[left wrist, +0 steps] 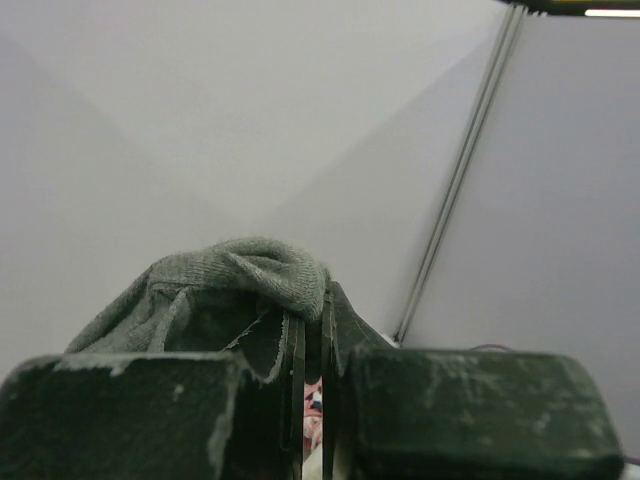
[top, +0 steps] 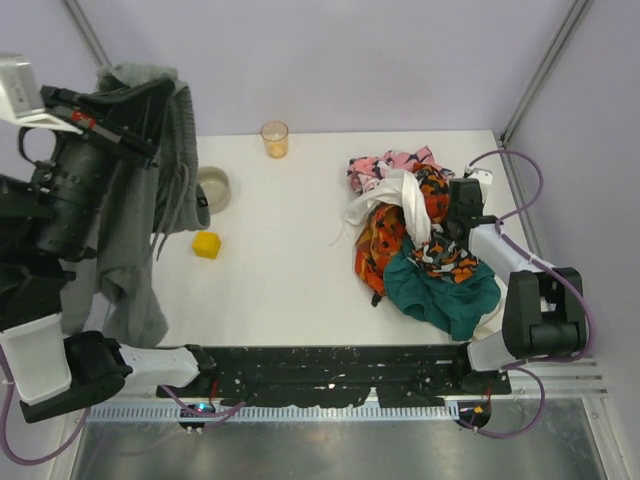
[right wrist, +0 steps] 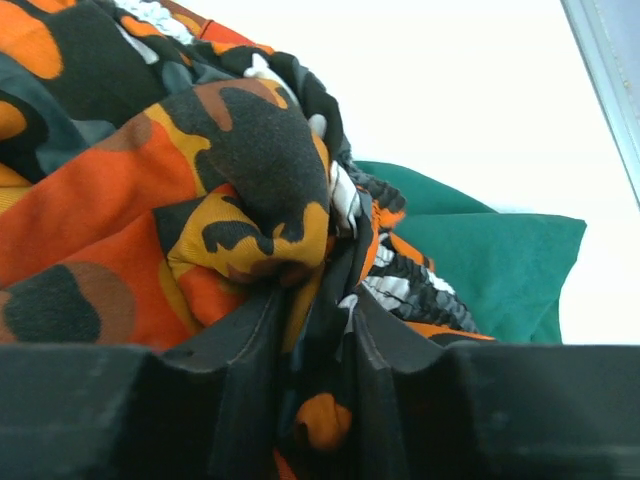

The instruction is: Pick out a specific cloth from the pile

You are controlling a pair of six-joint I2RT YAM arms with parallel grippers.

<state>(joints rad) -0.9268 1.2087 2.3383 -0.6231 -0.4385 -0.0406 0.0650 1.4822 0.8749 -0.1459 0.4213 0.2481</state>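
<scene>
Top external: left end effector (top: pixel 160 95) clamps the limp plain-grey cloth (top: pixel 130 250), right end effector (top: pixel 452 232) pinches the pile (top: pixel 380 240).

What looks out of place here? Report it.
Nothing spilled or damaged. The grey cloth hangs from the raised left gripper at far left, apart from the pile. One oddity: the right gripper has the camouflage garment bunched in its grip.
</scene>
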